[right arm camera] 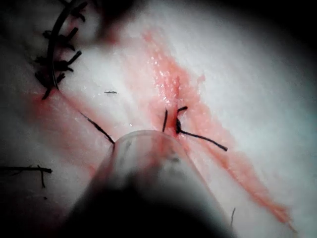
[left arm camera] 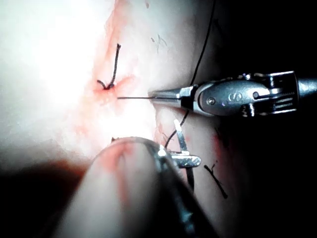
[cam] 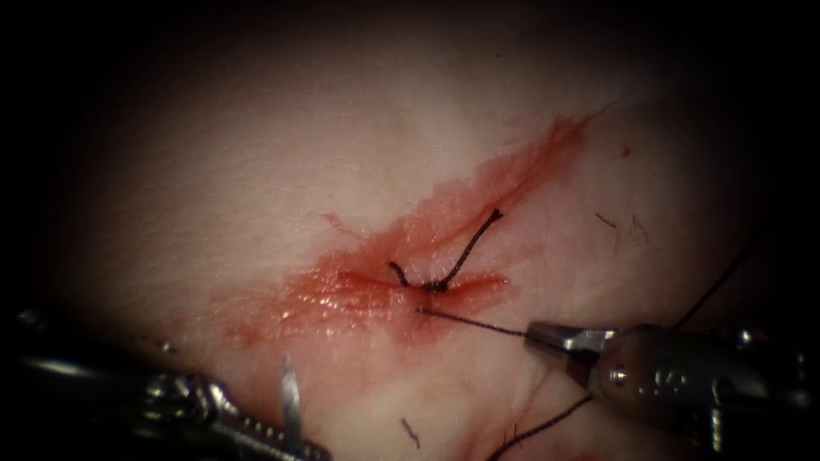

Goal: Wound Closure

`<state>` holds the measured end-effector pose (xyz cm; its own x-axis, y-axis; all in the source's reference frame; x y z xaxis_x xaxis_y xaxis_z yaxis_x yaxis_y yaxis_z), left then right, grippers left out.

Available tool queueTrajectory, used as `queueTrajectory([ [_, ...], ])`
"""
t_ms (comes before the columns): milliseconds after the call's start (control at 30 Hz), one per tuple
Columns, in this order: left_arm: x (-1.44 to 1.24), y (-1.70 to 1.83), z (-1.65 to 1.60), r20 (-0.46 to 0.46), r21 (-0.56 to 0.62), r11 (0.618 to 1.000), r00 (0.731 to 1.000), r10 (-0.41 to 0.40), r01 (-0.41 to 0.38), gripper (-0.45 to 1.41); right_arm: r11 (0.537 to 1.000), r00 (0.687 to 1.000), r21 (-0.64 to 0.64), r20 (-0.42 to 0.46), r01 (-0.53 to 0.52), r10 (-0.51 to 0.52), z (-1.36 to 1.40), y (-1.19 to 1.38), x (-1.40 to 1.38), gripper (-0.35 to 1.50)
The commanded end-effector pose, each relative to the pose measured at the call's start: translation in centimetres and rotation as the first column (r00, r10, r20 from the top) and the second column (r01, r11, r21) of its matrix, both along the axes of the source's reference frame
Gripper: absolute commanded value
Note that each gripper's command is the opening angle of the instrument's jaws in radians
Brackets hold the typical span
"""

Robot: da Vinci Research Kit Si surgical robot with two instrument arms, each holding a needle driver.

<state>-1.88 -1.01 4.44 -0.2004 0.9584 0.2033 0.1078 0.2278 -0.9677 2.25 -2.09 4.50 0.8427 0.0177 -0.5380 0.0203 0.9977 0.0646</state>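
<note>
Knot (cam: 437,285) sits on cut (cam: 401,290). Right gripper (cam: 547,335) closed on thread (cam: 474,323); left gripper (cam: 290,440) clamps needle (cam: 290,401), clear of tissue (cam: 256,171). Judged: knot-tying stage; next move needs steady tension.

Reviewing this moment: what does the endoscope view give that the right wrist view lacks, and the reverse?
Endoscope view: the right tool, jaws shut on the thread stretched taut from the knot, and the left tool holding the needle, which stands clear of the tissue; where along its curve is unclear. Right wrist view: a row of finished stitches and cut ends of thread. Both: the knot with its tails, amid red fluid on the tissue.
</note>
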Motion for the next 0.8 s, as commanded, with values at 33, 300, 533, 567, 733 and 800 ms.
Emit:
queueTrajectory([
  [33,-0.04,0.00,0.05,0.000,0.000,1.000,1.000,0.000,0.000,-0.45,1.000,1.000,0.010,0.011,0.007,-0.007,0.01,-0.01,0.02,-0.35],
  [300,-0.04,0.00,0.05,0.000,-0.001,1.000,1.000,0.000,0.000,-0.45,0.999,0.999,0.047,0.047,0.016,-0.018,-0.01,-0.08,-0.13,-0.35],
  [533,-0.04,0.00,0.05,0.001,-0.001,1.000,1.000,0.000,0.000,-0.45,0.997,0.997,0.073,0.069,0.023,-0.028,-0.03,-0.13,-0.30,-0.35],
  [567,-0.04,0.00,0.05,0.001,-0.001,1.000,1.000,0.000,0.000,-0.45,0.997,0.997,0.080,0.076,0.023,-0.029,-0.03,-0.13,-0.32,-0.35],
  [733,-0.04,0.00,0.05,0.001,-0.001,1.000,1.000,0.001,-0.001,-0.45,0.995,0.996,0.097,0.089,0.023,-0.032,-0.05,-0.15,-0.44,-0.35],
  [800,-0.04,-0.01,0.05,0.001,-0.001,1.000,1.000,0.001,-0.001,-0.45,0.995,0.995,0.102,0.092,0.023,-0.033,-0.06,-0.16,-0.48,-0.35],
])
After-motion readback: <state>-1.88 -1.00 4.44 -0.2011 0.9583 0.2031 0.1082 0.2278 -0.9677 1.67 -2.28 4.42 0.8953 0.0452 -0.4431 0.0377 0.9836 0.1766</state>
